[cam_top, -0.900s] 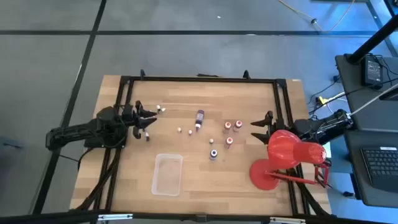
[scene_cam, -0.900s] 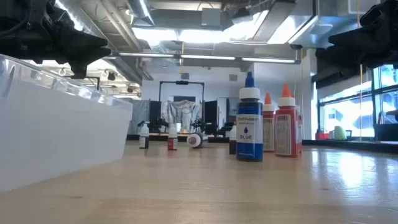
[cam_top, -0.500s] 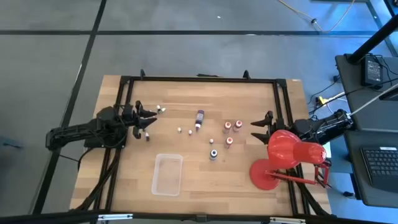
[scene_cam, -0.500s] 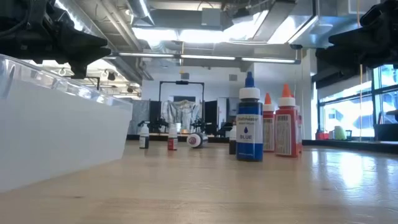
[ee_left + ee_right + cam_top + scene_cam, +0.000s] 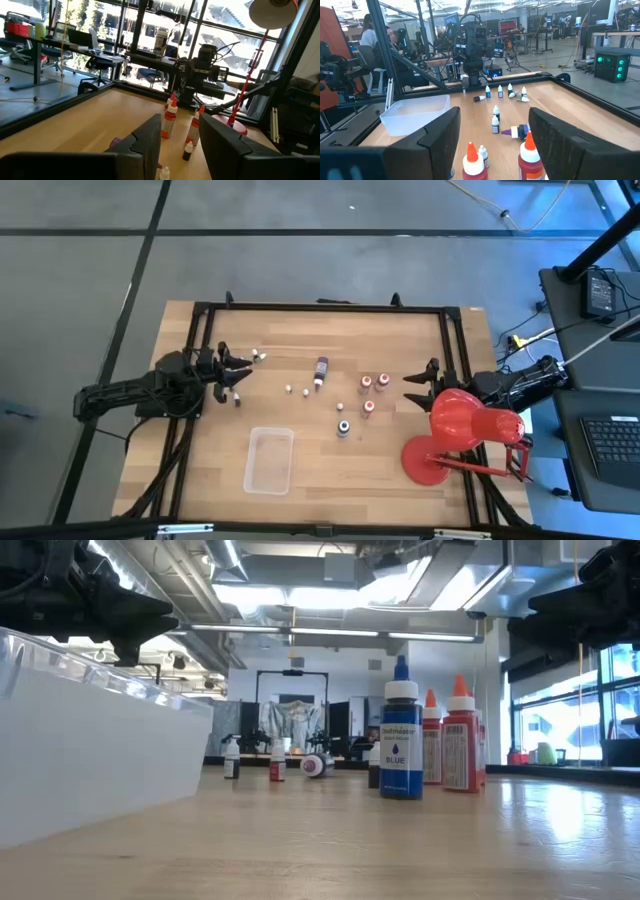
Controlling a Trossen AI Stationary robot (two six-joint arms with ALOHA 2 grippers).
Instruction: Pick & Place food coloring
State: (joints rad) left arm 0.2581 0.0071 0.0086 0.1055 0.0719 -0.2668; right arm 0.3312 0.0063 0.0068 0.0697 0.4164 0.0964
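The food coloring bottles stand or lie scattered on the wooden table: a long purple one (image 5: 321,370) lying on its side, red-capped ones (image 5: 366,383) (image 5: 368,408), a blue one (image 5: 343,428) (image 5: 401,740), and tiny white-capped ones (image 5: 258,356) (image 5: 237,398) (image 5: 288,389). My left gripper (image 5: 246,372) (image 5: 180,145) hovers open at the table's left, beside the tiny bottles, with nothing between its fingers. My right gripper (image 5: 408,390) (image 5: 495,145) hovers open at the right, facing the red bottles (image 5: 470,160) (image 5: 530,155).
A clear plastic tray (image 5: 270,460) (image 5: 90,750) sits near the front edge, left of centre. A big red desk lamp (image 5: 460,435) stands at the front right, close beside my right arm. A black frame (image 5: 320,306) rims the table.
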